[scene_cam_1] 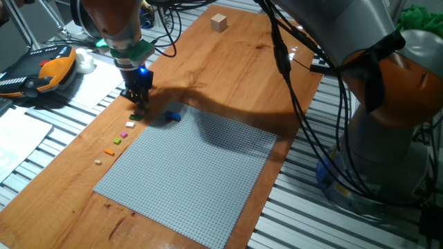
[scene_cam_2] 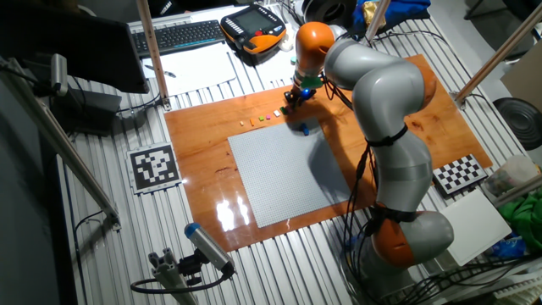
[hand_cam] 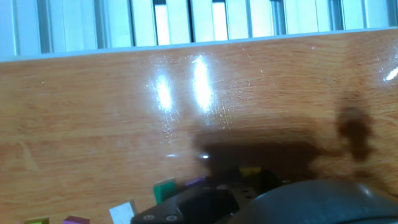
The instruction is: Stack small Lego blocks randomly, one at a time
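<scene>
The end effector (scene_cam_1: 140, 97) hangs low over the wooden surface (scene_cam_1: 228, 66), just off the grey baseplate (scene_cam_1: 194, 166) near the plate's 11 o'clock corner in one fixed view; its fingers are dark and bunched against their own shadow, so I cannot tell whether they are spread or closed, nor whether anything sits between them. A green brick (scene_cam_1: 138, 116) lies right below the fingertips, at 6 o'clock from them, too close to judge whether it is touched. A blue brick (scene_cam_1: 173, 115) sits on the baseplate's edge, at about 3 o'clock from the green one. A loose row of small bricks runs away toward 7 o'clock along the bare wood: a white one (scene_cam_1: 130, 125), then a pink one (scene_cam_1: 124, 134), a yellow-green one (scene_cam_1: 117, 141), an orange one (scene_cam_1: 109, 151) and a tan one (scene_cam_1: 98, 162), each apart from the next. A plain wooden cube (scene_cam_1: 219, 23) stands well apart near the far end of the surface, at 1 o'clock from the end effector. In the hand view a green brick (hand_cam: 165, 190) and a white brick (hand_cam: 123, 212) show at the bottom edge, beside the dark body of the hand.
</scene>
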Controlling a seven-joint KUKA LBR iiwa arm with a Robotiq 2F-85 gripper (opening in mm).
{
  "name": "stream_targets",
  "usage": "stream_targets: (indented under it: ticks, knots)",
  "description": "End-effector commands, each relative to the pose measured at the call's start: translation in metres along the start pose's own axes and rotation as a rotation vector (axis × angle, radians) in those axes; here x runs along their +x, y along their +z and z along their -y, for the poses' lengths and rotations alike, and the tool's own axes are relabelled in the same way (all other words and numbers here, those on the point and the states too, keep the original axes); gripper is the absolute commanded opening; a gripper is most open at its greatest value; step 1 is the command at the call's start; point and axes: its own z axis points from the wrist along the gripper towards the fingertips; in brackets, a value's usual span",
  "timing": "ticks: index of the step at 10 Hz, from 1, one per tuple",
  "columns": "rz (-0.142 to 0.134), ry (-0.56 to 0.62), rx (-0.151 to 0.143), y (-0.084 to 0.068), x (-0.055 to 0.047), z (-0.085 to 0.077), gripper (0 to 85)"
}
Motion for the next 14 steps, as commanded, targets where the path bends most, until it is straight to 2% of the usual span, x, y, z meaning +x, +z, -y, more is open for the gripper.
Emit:
stream_targets:
  ticks: [1, 2, 3, 5, 7, 9, 12, 14]
  knots:
    - [-0.001, -0.002, -0.003, 0.001, 0.0, 0.0, 17.0]
    - [-0.006, -0.005, -0.004, 0.001, 0.001, 0.0, 17.0]
    - [-0.02, -0.017, -0.017, -0.001, 0.002, -0.001, 0.0]
    - [-0.04, -0.013, -0.016, -0.014, 0.017, -0.002, 0.0]
    - [-0.05, -0.018, 0.012, -0.029, 0.042, 0.002, 0.0]
    - [-0.06, -0.021, 0.018, -0.036, 0.058, 0.004, 0.0]
    - [-0.061, -0.025, 0.026, -0.041, 0.072, 0.005, 0.0]
    - [-0.063, -0.027, 0.026, -0.04, 0.069, 0.004, 0.0]
